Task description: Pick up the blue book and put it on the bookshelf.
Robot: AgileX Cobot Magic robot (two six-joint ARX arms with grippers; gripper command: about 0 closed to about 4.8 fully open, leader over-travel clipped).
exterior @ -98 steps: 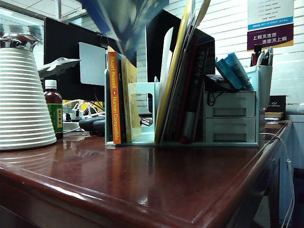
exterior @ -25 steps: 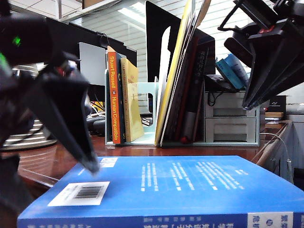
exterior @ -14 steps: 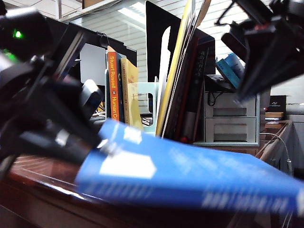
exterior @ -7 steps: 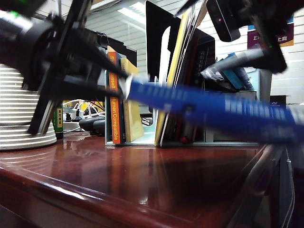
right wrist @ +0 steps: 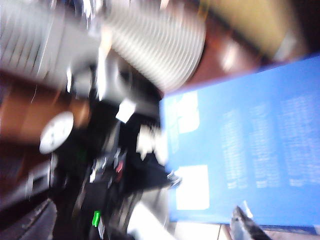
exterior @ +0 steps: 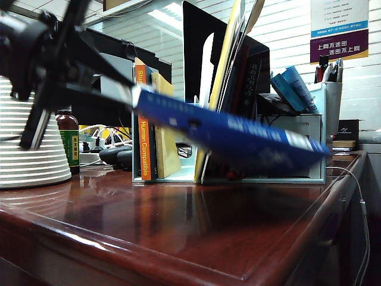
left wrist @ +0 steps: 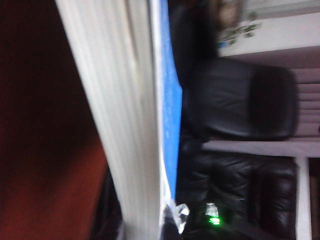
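The left end effector (exterior: pixel 122 95) is clamped on one end of the blue book (exterior: pixel 232 134), at the upper left of the exterior view. In the left wrist view the white page edges and blue cover run straight out from between its closed jaws. From that grip the book slopes down and away to its far end, which hangs free above the tabletop (exterior: pixel 178 220) with nothing under it.

A second ago the book was blurred and low over the tabletop, with the right arm just above its far end. Half a second ago it was raised nearly level between the two arms. Now it is carried by the left end effector alone, and the right arm is gone from the exterior view. The right end effector (right wrist: pixel 240 220) is seen only as two blurred fingers, one of them at the book's edge, in its own wrist view. Its jaws have gone from shut to spread wide within the last second, and no contact with the cover can be made out.

Beyond the gripped end stands the bookshelf (exterior: pixel 286 140), with an orange-spined book (exterior: pixel 143 128) and a yellow one at its near side and leaning volumes behind. The book is in front of it but not yet in any slot.

The change is judged a handover to a one-armed carry: lifting is done, and turning the book upright for a gap remains.
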